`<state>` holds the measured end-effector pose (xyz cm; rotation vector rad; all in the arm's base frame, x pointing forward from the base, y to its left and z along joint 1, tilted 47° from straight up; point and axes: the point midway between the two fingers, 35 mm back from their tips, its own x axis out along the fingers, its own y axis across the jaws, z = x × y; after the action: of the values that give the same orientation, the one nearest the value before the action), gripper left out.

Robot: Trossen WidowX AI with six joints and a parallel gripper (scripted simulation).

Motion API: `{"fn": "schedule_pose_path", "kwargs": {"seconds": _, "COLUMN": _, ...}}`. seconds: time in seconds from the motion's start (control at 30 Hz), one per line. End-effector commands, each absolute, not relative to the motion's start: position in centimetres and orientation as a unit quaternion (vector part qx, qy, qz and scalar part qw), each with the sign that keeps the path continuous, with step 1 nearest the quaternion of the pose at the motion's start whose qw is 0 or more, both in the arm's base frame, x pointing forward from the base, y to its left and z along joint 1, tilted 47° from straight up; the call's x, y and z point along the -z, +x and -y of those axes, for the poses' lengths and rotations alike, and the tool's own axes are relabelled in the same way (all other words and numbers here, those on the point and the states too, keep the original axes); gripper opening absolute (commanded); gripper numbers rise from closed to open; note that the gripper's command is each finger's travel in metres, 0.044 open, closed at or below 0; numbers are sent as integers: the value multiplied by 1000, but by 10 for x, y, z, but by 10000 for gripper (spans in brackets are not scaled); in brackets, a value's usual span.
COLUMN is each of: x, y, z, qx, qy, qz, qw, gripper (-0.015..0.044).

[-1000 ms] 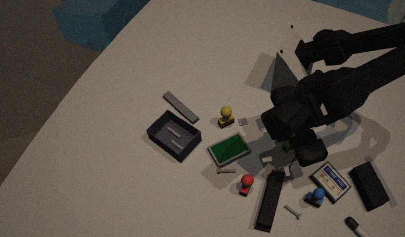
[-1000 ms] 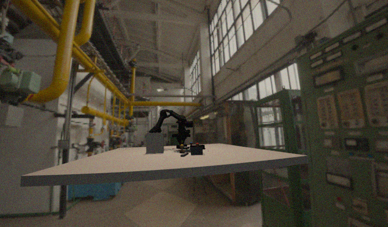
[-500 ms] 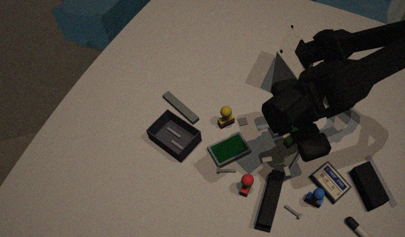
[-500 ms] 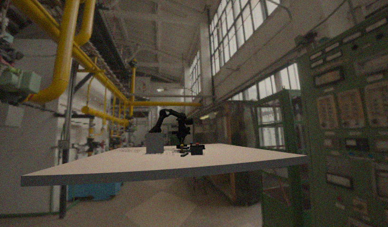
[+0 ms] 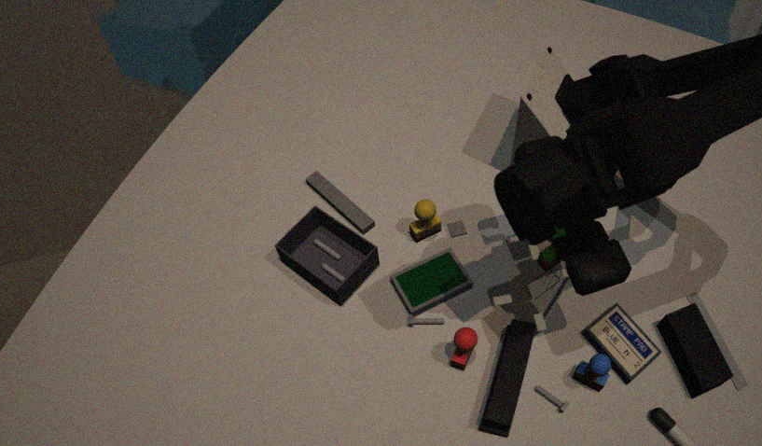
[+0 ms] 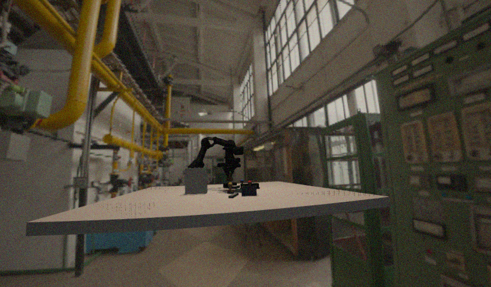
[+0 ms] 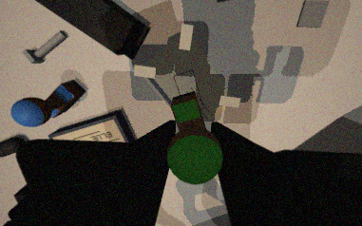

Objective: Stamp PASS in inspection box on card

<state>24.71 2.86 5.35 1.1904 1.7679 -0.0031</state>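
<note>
My gripper [image 7: 193, 127] is shut on the green stamp [image 7: 195, 159] [image 5: 547, 256], holding it by the neck with its round knob toward the wrist camera. The stamp's base is over or beside the outlined box [image 7: 186, 84] on the card; whether it touches cannot be told. The card [image 7: 169, 85] [image 5: 541, 288] lies in the arm's shadow, with pale tape pieces around it and a blue strip along one side. Any print in the box cannot be made out. The open green ink pad [image 5: 432, 279] lies left of the card in the top view.
A yellow stamp [image 5: 425, 218], a red stamp [image 5: 464, 346] and a blue stamp [image 5: 597, 368] [image 7: 29, 111] stand around. A black block [image 5: 508, 379], the blue pad's lid [image 5: 621, 343], another black block [image 5: 695, 350], a dark tray [image 5: 361, 276] and a grey wedge [image 5: 527, 130] are nearby.
</note>
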Motion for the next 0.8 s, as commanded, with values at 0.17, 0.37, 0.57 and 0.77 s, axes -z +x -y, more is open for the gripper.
{"fn": "schedule_pose_path", "kwargs": {"seconds": 0.17, "x": -83, "y": 236, "z": -52, "qx": 2, "qy": 485, "qz": -725, "qw": 489, "gripper": 0}}
{"fn": "schedule_pose_path", "kwargs": {"seconds": 0.37, "x": -102, "y": 223, "z": -69, "qx": 0, "qy": 485, "qz": -725, "qw": 489, "gripper": 0}}
{"fn": "schedule_pose_path", "kwargs": {"seconds": 0.57, "x": -119, "y": 208, "z": -85, "qx": -2, "qy": 486, "qz": -725, "qw": 488, "gripper": 0}}
{"fn": "schedule_pose_path", "kwargs": {"seconds": 0.77, "x": -121, "y": 206, "z": -87, "qx": -2, "qy": 486, "qz": -725, "qw": 488, "gripper": 0}}
